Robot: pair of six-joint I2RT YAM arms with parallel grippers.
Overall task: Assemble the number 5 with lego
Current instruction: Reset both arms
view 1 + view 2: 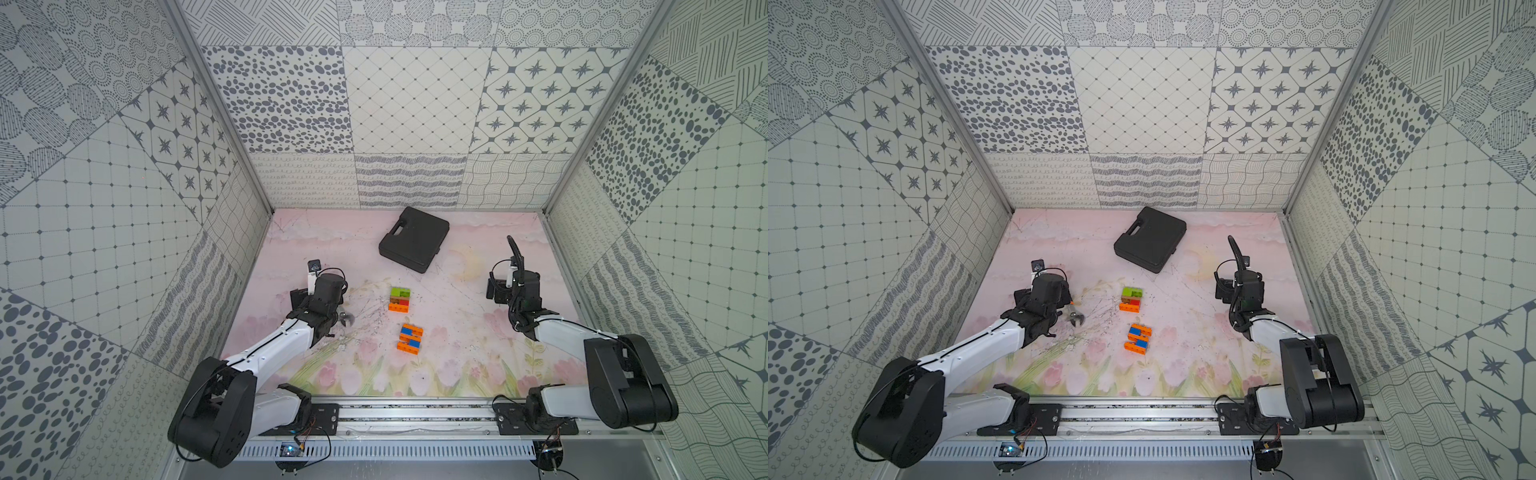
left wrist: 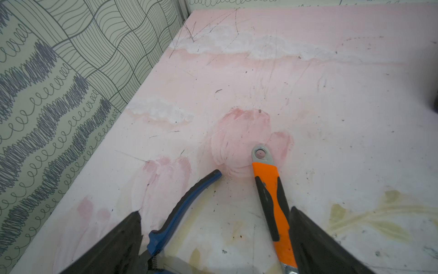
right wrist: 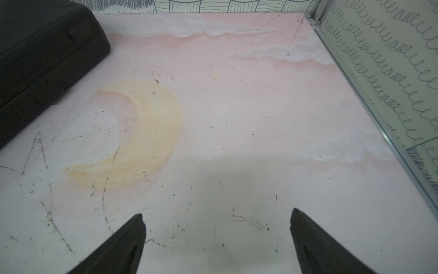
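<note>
The lego [image 1: 400,300] lies in two groups between left gripper [image 2: 214,210] and right gripper [image 3: 217,211], well apart from both.
The left gripper, jaws apart, stands over blue-handled pliers [image 2: 189,197] and an orange-handled tool [image 2: 270,197]; the right gripper, jaws apart, holds nothing. A left sweep toward the lego could drag these tools into it.

1. This is a robot test cell, most likely in a lab: a closed booth rather than a lived-in room.
2. Its walls [image 1: 407,104] are printed grey-and-white pattern panels, joined by aluminium posts [image 1: 216,104].
3. A left arm [image 1: 270,345] and a right arm [image 1: 565,336] are bolted to a metal rail [image 1: 415,413].
4. The tabletop [image 1: 457,340] is a scuffed, painted pink sheet.
5. A small wired circuit board [image 1: 289,449] sits below the rail.
</note>
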